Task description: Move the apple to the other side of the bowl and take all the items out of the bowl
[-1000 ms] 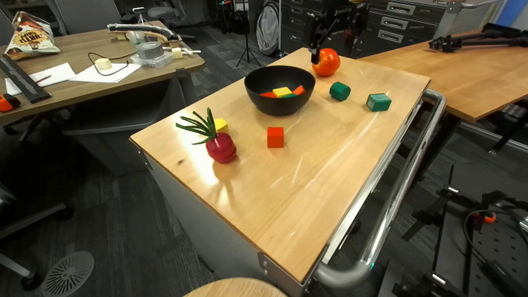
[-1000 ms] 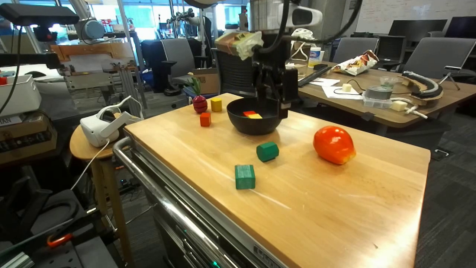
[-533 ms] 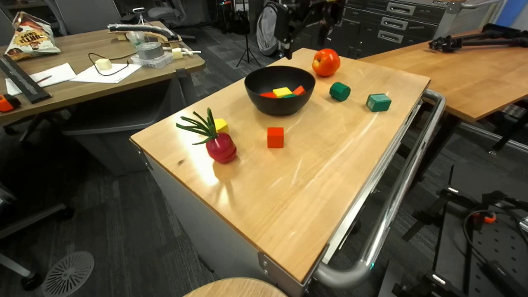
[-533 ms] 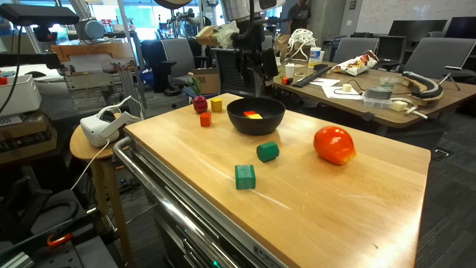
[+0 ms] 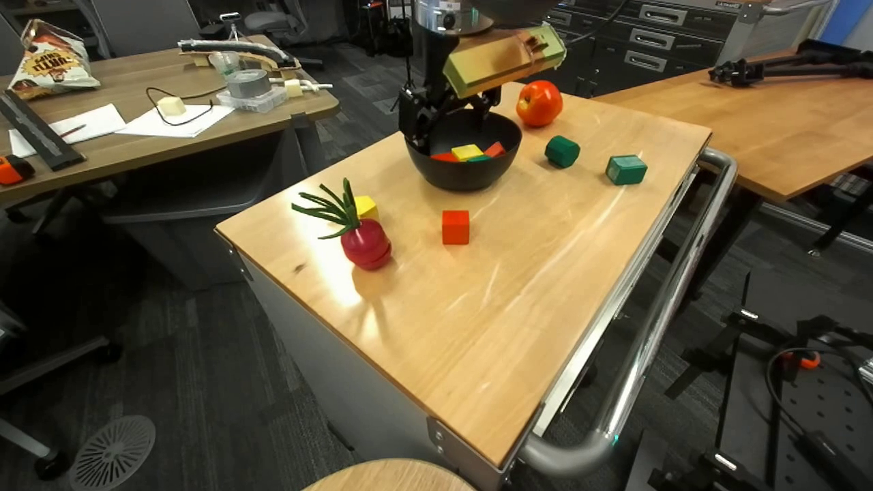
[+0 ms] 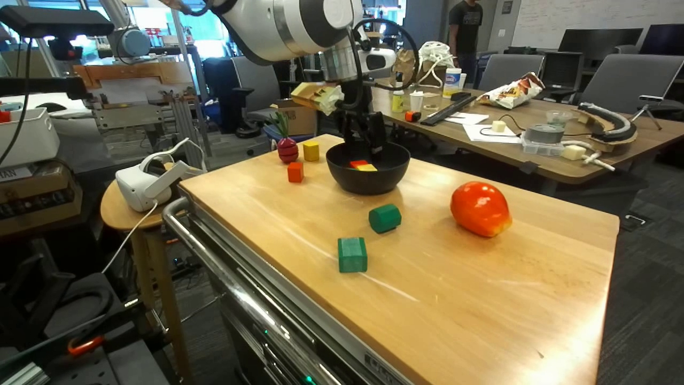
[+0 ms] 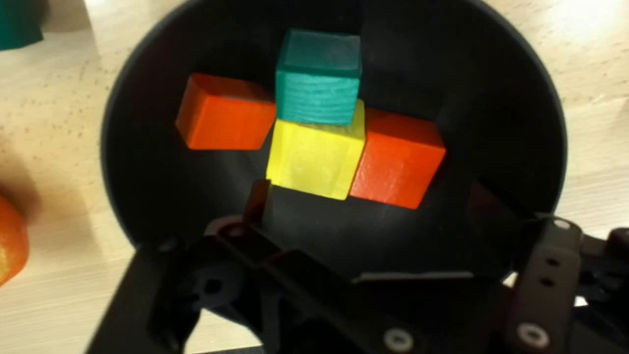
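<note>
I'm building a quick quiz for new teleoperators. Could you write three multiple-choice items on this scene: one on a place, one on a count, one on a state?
1. Where is the apple relative to the bowl?
A) Inside it
B) Outside it, on the wooden tabletop
C) Balanced on its rim

2. How many things show in the bowl?
A) Four
B) Two
C) Seven

3. What state is the gripper in?
A) Shut on the apple
B) Shut, holding nothing
C) Open

Right letters:
1. B: an exterior view shows bare tabletop between apple and bowl.
2. A: the wrist view shows a left red block, a right red block, a yellow block and a green block.
3. C: the wrist view shows its fingers spread well apart.
</note>
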Controlling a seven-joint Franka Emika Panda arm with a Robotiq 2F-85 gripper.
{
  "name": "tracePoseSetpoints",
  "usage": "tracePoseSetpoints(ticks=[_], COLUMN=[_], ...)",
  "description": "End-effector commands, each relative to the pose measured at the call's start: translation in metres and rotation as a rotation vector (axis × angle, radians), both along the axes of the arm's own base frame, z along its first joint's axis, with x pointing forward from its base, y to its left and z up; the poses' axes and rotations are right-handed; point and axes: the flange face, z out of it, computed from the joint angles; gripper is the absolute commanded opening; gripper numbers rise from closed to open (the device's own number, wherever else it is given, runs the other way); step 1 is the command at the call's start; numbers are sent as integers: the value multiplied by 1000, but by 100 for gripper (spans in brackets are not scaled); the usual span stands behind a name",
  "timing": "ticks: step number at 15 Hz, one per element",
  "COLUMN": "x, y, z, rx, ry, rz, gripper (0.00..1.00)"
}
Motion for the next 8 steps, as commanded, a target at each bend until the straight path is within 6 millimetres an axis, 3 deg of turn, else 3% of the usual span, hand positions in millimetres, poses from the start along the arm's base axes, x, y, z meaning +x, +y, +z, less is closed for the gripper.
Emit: tracePoseSetpoints(ticks=[1,5,6,8], x=[26,35,35,35], y=[-1,-12,-14,-18], z=[-7,-14,-16,-23], rx=[-21,-42,-53,-73], ry=[-12,-15,-13,1], rz=[-23,-45,-48,-49], gripper=[66,35,31,33])
